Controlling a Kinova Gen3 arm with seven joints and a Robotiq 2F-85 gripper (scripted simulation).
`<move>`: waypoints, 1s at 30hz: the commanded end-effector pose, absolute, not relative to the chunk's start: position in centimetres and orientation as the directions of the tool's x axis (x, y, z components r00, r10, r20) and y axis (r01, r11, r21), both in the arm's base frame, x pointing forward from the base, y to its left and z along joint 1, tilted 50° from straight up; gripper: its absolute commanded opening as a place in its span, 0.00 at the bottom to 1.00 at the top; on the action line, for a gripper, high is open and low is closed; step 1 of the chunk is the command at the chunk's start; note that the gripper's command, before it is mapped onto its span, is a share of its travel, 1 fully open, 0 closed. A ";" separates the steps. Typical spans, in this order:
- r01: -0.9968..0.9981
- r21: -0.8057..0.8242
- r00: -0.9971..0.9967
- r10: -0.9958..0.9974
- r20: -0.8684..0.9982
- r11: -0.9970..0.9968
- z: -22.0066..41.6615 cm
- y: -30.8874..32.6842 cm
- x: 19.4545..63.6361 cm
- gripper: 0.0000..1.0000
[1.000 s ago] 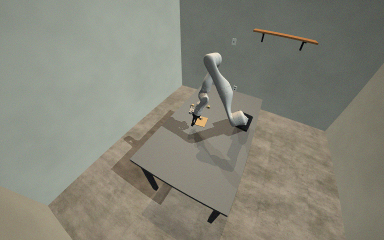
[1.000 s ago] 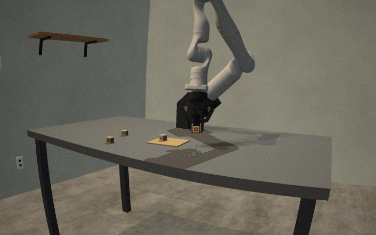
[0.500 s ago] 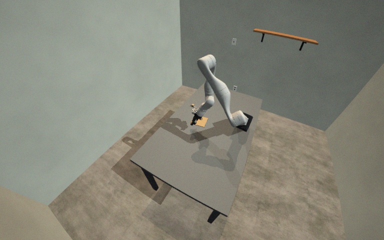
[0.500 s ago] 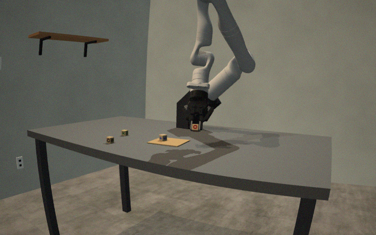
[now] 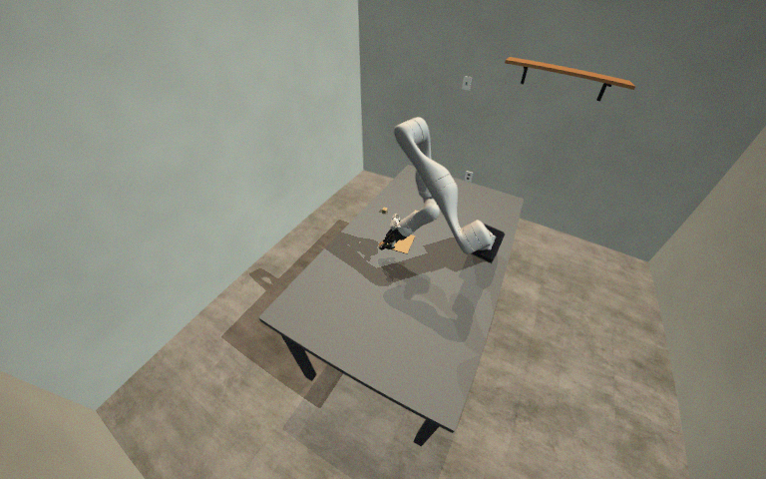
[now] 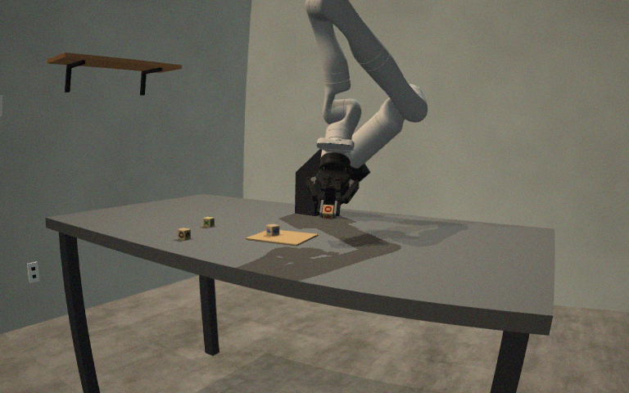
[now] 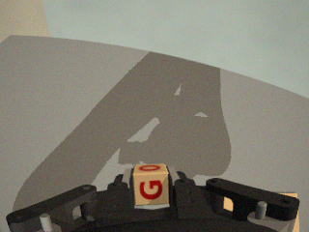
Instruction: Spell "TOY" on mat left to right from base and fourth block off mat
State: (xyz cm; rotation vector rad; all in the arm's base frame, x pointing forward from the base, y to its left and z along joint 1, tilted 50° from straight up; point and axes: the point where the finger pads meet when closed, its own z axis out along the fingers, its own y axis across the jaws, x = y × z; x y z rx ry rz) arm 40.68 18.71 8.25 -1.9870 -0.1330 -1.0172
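Clamped between the fingers of the black two-finger gripper (image 5: 384, 246) (image 6: 328, 204) (image 7: 151, 178): a small light wooden cube with red letters (image 5: 381, 244) (image 6: 328, 211) (image 7: 151, 188), with a G and an O-like letter showing on two faces in the wrist view. Located off the mat and seemingly above the grey counter (image 5: 367, 338) (image 6: 417, 273) (image 7: 261, 130). Top letter for the word not possible to confirm.

In the exterior view, to the left of the held cube: a thin, square, tan mat (image 5: 404, 244) (image 6: 299, 238) (image 7: 293, 195), lying flat, with only one wooden cube with blue markings (image 6: 273, 230) upon it. Its letter too small to read.

Further left, both off the mat: a wooden cube with green markings (image 6: 208, 222), farther away, and a wooden cube with dark markings (image 5: 384, 210) (image 6: 184, 234), nearer.

By judgement, still an early stage: perhaps one letter placed, its identity and upright direction not sure. Left to do: at least two more cubes onto the mat, a close and nearly straight row reading "TOY" from the base side, the fourth cube kept off, then release and stillness.
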 end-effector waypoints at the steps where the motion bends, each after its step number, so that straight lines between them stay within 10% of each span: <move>1: 0.420 -0.688 0.662 -0.318 0.678 -0.592 7.4 19.6 39.6 0.21; 30: 0.421 -0.687 0.454 -0.518 0.725 -0.592 7.2 19.7 39.4 0.21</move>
